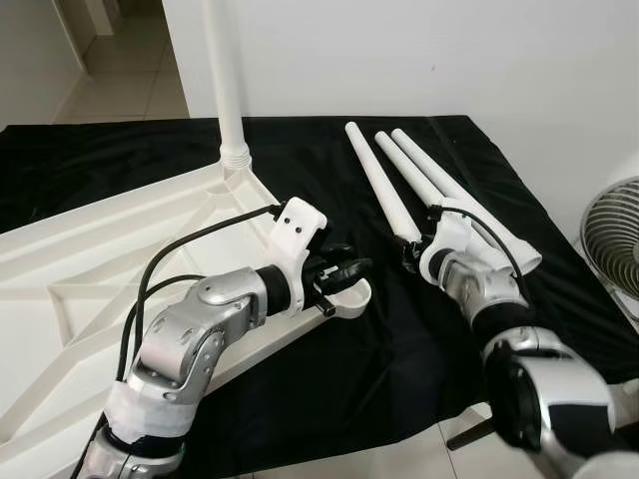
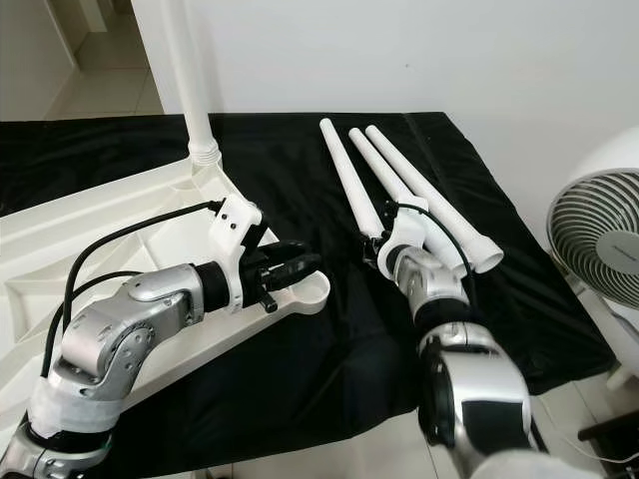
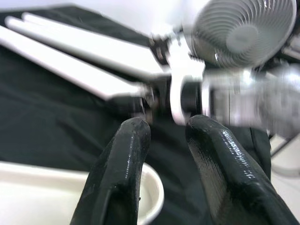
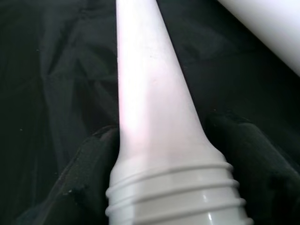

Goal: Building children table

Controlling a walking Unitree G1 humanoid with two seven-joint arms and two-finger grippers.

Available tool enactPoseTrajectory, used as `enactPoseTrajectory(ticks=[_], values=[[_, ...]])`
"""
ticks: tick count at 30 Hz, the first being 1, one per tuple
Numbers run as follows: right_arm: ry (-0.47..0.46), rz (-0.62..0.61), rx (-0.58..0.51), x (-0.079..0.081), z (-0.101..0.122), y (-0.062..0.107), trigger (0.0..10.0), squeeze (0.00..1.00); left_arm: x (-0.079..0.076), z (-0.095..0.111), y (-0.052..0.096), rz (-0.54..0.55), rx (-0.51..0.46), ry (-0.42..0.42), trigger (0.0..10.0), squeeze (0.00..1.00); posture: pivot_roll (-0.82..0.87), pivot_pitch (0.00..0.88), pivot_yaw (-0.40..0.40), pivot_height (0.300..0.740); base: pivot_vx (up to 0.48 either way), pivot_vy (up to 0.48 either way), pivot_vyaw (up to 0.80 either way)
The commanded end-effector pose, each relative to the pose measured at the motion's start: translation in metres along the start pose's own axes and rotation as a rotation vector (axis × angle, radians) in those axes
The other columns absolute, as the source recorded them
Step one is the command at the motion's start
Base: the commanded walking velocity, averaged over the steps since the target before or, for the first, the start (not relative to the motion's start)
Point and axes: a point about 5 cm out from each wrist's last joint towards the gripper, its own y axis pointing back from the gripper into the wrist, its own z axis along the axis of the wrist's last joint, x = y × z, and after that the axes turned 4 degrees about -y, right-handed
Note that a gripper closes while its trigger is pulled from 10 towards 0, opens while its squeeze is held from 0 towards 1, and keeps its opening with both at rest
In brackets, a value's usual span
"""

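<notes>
Black cloth (image 1: 399,329) bears three loose legs (image 1: 379,180).

No text, label, brand, number or sign can be read anywhere in the pictures. A small dark mark is seen at the hub of the round white wire-grille fan (image 2: 603,238), but it is too small and blurred to be read. The white plastic surfaces and the black cloth carry no legible marking.
</notes>
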Motion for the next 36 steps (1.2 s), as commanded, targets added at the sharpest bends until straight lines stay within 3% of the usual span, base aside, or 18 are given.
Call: enactPoseTrajectory(ticks=[1, 2, 3, 6, 7, 8, 9, 13, 14, 18, 23, 24, 29, 36], values=[[0.004, -0.009, -0.037, 0.001, -0.001, 0.002, 0.0, 0.0, -0.001, 0.002, -0.002, -0.001, -0.015, -0.002, 10.0, 0.0, 0.02, 0.121, -0.004, 0.74, 0.0, 0.0, 0.0], [0.004, -0.009, -0.037, 0.001, -0.001, 0.002, 0.0, 0.0, -0.001, 0.002, -0.002, -0.001, -0.015, -0.002, 10.0, 0.0, 0.02, 0.121, -0.004, 0.74, 0.0, 0.0, 0.0], [0.006, -0.022, -0.1, 0.001, 0.001, 0.006, 10.0, 0.0, 0.0, 0.006, -0.006, 0.009, -0.032, 0.008, 10.0, 0.0, 0.02, 0.117, -0.003, 0.74, 0.0, 0.0, 0.0], [-0.006, -0.026, -0.24, 0.003, 0.009, 0.014, 10.0, 0.0, 0.006, 0.01, -0.013, 0.046, -0.054, 0.023, 10.0, 0.0, 0.0, 0.096, 0.012, 0.74, 0.0, 0.0, 0.0], [-0.006, -0.026, -0.24, 0.003, 0.009, 0.014, 10.0, 0.0, 0.006, 0.01, -0.013, 0.046, -0.054, 0.023, 10.0, 0.0, 0.0, 0.096, 0.012, 0.74, 0.0, 0.0, 0.0], [-0.025, -0.016, -0.374, 0.006, 0.016, 0.025, 10.0, 0.0, 0.012, 0.012, -0.021, 0.08, -0.059, 0.04, 10.0, 0.0, -0.02, 0.08, 0.026, 0.74, 0.0, 0.0, 0.0], [-0.028, -0.021, -0.422, 0.006, 0.018, 0.032, 10.0, 0.0, 0.015, 0.012, -0.023, 0.089, -0.054, 0.052, 10.0, 0.0, -0.03, 0.077, 0.029, 0.74, 0.0, 0.0, 0.0], [-0.022, -0.013, -0.464, 0.007, 0.018, 0.038, 10.0, 0.0, 0.016, 0.012, -0.026, 0.089, -0.05, 0.066, 10.0, 0.0, -0.04, 0.071, 0.035, 0.74, 0.0, 0.0, 0.0], [-0.04, 0.005, -0.523, 0.009, 0.017, 0.05, 10.0, 0.0, 0.018, 0.011, -0.03, 0.083, -0.041, 0.1, 10.0, 0.0, -0.05, 0.064, 0.042, 0.74, 0.0, 0.0, 0.0], [-0.031, 0.011, -0.593, 0.007, 0.017, 0.065, 10.0, 0.0, 0.021, 0.009, -0.036, 0.079, -0.033, 0.155, 10.0, 0.0, -0.06, 0.06, 0.053, 0.74, 0.0, 0.0, 0.0], [-0.003, 0.033, -0.631, 0.01, 0.02, 0.073, 10.0, 0.0, 0.026, 0.009, -0.038, 0.073, -0.042, 0.236, 10.0, 0.0, -0.07, 0.06, 0.058, 0.74, 0.0, 0.0, 0.0], [0.012, 0.052, -0.648, 0.013, 0.021, 0.077, 10.0, 0.0, 0.028, 0.01, -0.039, 0.066, -0.046, 0.269, 10.0, 1.0, -0.07, 0.061, 0.059, 0.74, 0.0, 0.0, 0.0], [0.079, 0.124, -0.669, 0.023, 0.021, 0.087, 10.0, 0.0, 0.031, 0.015, -0.042, 0.03, -0.058, 0.344, 10.0, 1.0, -0.07, 0.066, 0.06, 0.74, 0.0, 0.0, 0.0], [0.093, 0.189, -0.652, 0.032, 0.014, 0.094, 10.0, 0.0, 0.033, 0.016, -0.046, 0.023, -0.047, 0.362, 10.0, 1.0, -0.07, 0.069, 0.054, 0.74, 0.0, 0.0, 0.0]])
